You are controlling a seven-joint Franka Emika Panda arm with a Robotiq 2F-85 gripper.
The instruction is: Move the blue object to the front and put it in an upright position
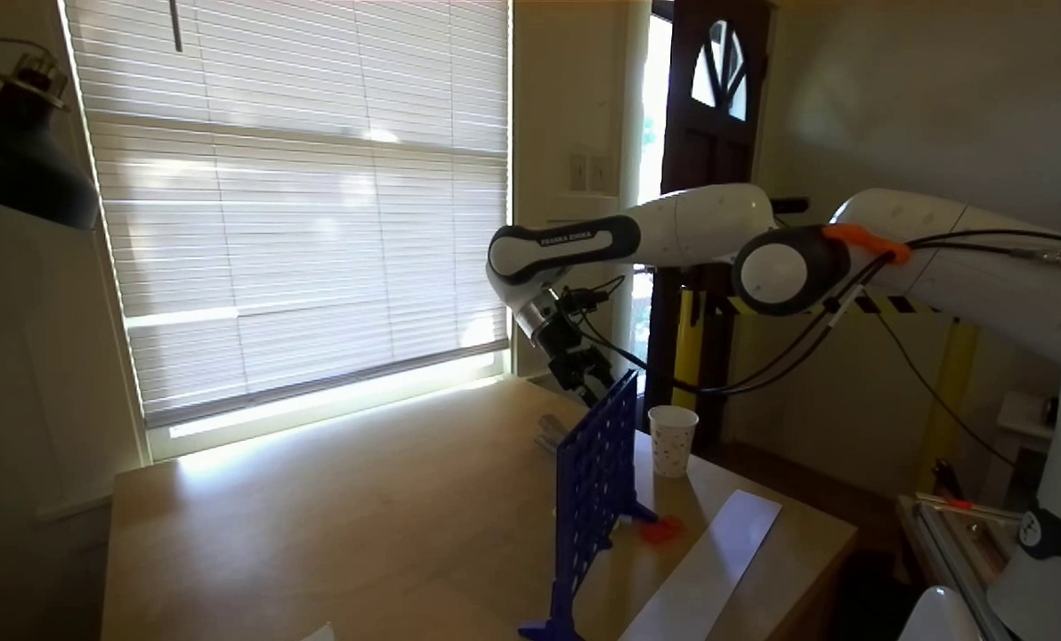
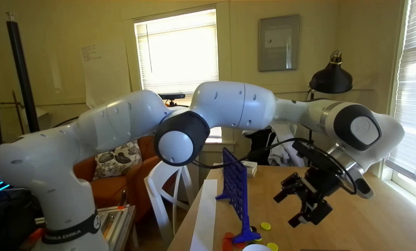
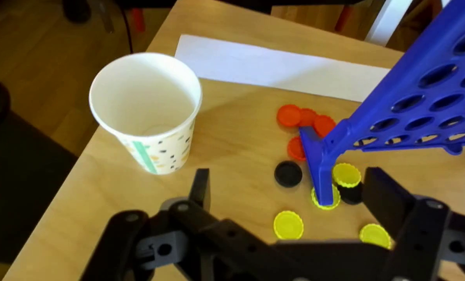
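Fingers [image 3: 388,199] stand wide apart with nothing in their hold, hanging above the surface [image 3: 232,191]. Under them lies a yellow disc [image 3: 288,225], with a black disc [image 3: 288,174] just past it. Next comes the blue grid panel [image 3: 406,84], upright on its end feet; its near foot [image 3: 321,168] overlaps another yellow disc, though I cannot tell whether it rests on it. The coming move turns on this: from the fingers, the panel lies toward the far edge in the wrist view, its long axis roughly parallel to that edge; the end among the discs is, I judge, the easier to reach. In an exterior view the panel [image 2: 244,193] and fingers are plainly apart. A white cup [image 3: 145,113] stands by the adjoining edge, toward the far corner, where a wide swing could knock it. Red discs [image 3: 289,115] lie beside the near foot, and past them a white strip [image 3: 279,68] runs along the far edge. Only the shift to the front seems in doubt; which edge is the front, I cannot tell.
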